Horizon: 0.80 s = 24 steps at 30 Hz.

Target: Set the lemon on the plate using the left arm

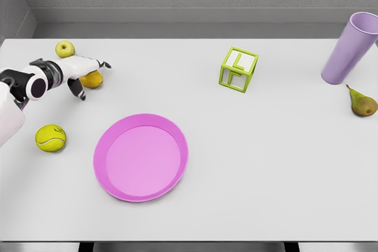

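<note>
My left hand (84,74) sits over the lemon (91,79) at the counter's (248,163) far left, fingers spread, not yet closed; lemon looks light, firm, rounded, likely slippery; I'd wrap its middle; plate (140,157) lies nearby.

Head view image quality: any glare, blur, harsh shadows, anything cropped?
Head view: even, soft light, no glare, sharp throughout; shadows under the plate and pear faint. The left hand partly hides the lemon; the purple cup is cropped at the right edge.
</note>
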Motion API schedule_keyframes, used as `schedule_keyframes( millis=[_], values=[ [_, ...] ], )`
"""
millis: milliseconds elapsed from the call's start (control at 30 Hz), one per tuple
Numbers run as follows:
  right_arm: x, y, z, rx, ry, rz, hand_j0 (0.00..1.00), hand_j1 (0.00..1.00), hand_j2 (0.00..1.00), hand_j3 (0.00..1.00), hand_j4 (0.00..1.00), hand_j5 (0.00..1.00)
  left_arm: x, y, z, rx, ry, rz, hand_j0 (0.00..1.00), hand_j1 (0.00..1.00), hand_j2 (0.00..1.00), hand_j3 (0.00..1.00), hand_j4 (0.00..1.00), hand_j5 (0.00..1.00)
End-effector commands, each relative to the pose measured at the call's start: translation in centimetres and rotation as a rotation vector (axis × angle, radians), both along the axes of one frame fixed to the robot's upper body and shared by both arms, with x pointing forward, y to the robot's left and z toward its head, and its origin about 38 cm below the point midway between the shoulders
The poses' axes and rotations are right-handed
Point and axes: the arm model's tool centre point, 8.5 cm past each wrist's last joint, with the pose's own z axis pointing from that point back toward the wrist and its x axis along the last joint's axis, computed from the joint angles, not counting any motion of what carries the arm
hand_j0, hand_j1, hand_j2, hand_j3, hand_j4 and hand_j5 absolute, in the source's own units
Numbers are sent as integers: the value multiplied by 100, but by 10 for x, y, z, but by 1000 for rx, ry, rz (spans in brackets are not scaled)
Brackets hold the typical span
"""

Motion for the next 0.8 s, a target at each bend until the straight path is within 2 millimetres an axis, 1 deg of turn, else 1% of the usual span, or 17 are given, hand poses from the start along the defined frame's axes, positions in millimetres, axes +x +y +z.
schedule_keyframes(
  millis=[0, 200, 367, 600, 733, 767],
  values=[
    [0, 0, 0, 0, 0, 0, 100, 100, 100, 100, 100, 100, 0, 0, 0, 2, 0, 1, 98, 98, 98, 98, 98, 98],
    [0, 0, 0, 0, 0, 0, 100, 100, 100, 100, 100, 100, 2, -2, 6, -5, -12, -11, 98, 98, 98, 98, 98, 98],
    [0, 0, 0, 0, 0, 0, 100, 100, 100, 100, 100, 100, 1, -3, 5, -8, -7, -14, 98, 98, 98, 98, 98, 98],
    [0, 0, 0, 0, 0, -2, 100, 100, 100, 100, 100, 100, 2, -6, 8, -32, -9, -27, 100, 100, 100, 100, 100, 100],
    [0, 0, 0, -1, 0, 0, 100, 100, 100, 100, 100, 100, 2, -6, 8, -32, -9, -27, 98, 98, 98, 98, 98, 98],
    [0, 0, 0, 0, 0, -2, 100, 100, 100, 100, 100, 100, 2, -5, 8, -30, -8, -27, 96, 96, 96, 96, 96, 96]
  ],
)
